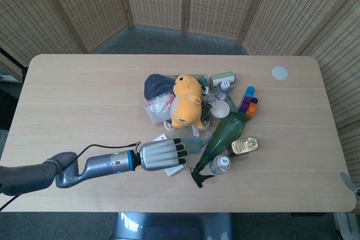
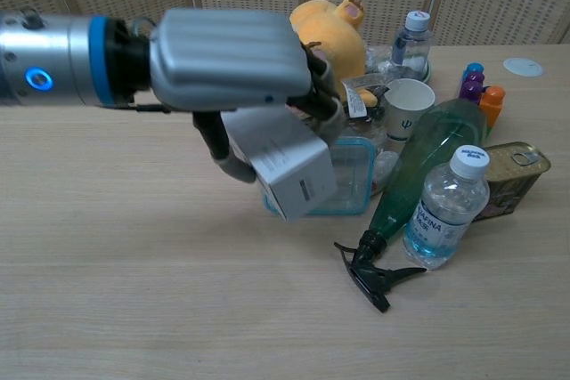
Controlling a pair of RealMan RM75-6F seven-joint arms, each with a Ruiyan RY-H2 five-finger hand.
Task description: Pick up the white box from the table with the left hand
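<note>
My left hand point(image 1: 159, 154) point(image 2: 227, 60) grips the white box point(image 2: 285, 166) point(image 1: 174, 171) from above and holds it tilted in the air, well above the tabletop. In the head view two opposite ends of the box stick out from under the hand. In the chest view its end face with a small dark label points down and to the right. The right hand appears in neither view.
A pile lies just right of the hand: a teal-lidded container point(image 2: 349, 175), a green spray bottle point(image 2: 419, 162), a small water bottle point(image 2: 450, 206), a tin can point(image 2: 512, 175), a yellow plush toy point(image 1: 187, 100), a paper cup point(image 2: 408, 104) and a plastic bag point(image 1: 157, 108).
</note>
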